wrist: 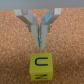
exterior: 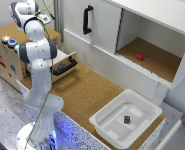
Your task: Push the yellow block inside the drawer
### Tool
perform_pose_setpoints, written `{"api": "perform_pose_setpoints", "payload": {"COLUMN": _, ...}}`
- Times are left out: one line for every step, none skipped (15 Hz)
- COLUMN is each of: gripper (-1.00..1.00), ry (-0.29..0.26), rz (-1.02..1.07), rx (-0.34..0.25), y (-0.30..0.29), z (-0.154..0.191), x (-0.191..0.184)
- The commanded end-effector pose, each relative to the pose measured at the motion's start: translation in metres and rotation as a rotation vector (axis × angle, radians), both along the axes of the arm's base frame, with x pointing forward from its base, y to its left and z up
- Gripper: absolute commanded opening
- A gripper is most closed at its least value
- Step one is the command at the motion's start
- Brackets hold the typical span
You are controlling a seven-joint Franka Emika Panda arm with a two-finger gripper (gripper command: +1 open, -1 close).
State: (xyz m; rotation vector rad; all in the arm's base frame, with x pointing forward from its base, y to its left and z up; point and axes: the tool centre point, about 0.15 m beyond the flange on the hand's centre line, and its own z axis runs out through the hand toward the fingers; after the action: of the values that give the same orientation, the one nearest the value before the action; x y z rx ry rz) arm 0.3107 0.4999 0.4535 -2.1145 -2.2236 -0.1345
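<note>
White robot arm [exterior: 38,55] standing tall and bending over the small wooden box cabinet [exterior: 12,55], silver gripper [wrist: 40,45] pinching shut on nothing, tips hanging just above the tiny yellow block [wrist: 40,67] on the cabinet's brown cork top [exterior: 92,90], light-wood drawer [exterior: 64,62] sitting open

The yellow block [wrist: 39,66] is a small bright yellow-green cube with a dark "U" on its upper face, lying flat on the cabinet's cork top just ahead of the end effector's [wrist: 41,44] closed fingertips. The drawer [exterior: 66,63], light wood with a black bar handle, stands pulled open.
</note>
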Motion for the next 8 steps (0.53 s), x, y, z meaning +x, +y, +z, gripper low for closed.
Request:
{"api": "perform_pose_setpoints", "payload": {"gripper": -1.0, "ry": 0.018, "rz": 0.027, "rx": -0.011, "y": -0.024, "z": -0.016, "x": -0.01}}
{"api": "perform_pose_setpoints", "payload": {"gripper": -1.0, "ry": 0.018, "rz": 0.027, "rx": -0.014, "y": -0.027, "z": -0.017, "x": -0.01}}
{"api": "perform_pose_setpoints", "payload": {"gripper": -1.0, "ry": 0.018, "rz": 0.024, "rx": -0.018, "y": -0.031, "z": -0.018, "x": -0.01}}
{"api": "perform_pose_setpoints", "payload": {"gripper": -1.0, "ry": 0.014, "rz": 0.02, "rx": -0.022, "y": -0.034, "z": -0.018, "x": -0.008}}
{"api": "perform_pose_setpoints", "payload": {"gripper": -1.0, "ry": 0.006, "rz": 0.018, "rx": -0.025, "y": -0.037, "z": -0.016, "x": -0.007}}
{"api": "perform_pose_setpoints", "payload": {"gripper": -1.0, "ry": 0.006, "rz": 0.02, "rx": -0.029, "y": -0.04, "z": -0.015, "x": -0.006}}
{"api": "perform_pose_setpoints", "payload": {"gripper": -1.0, "ry": 0.002, "rz": 0.018, "rx": -0.032, "y": -0.044, "z": -0.014, "x": -0.005}}
{"api": "perform_pose_setpoints", "payload": {"gripper": -1.0, "ry": 0.0, "rz": 0.017, "rx": -0.041, "y": -0.049, "z": -0.014, "x": -0.004}}
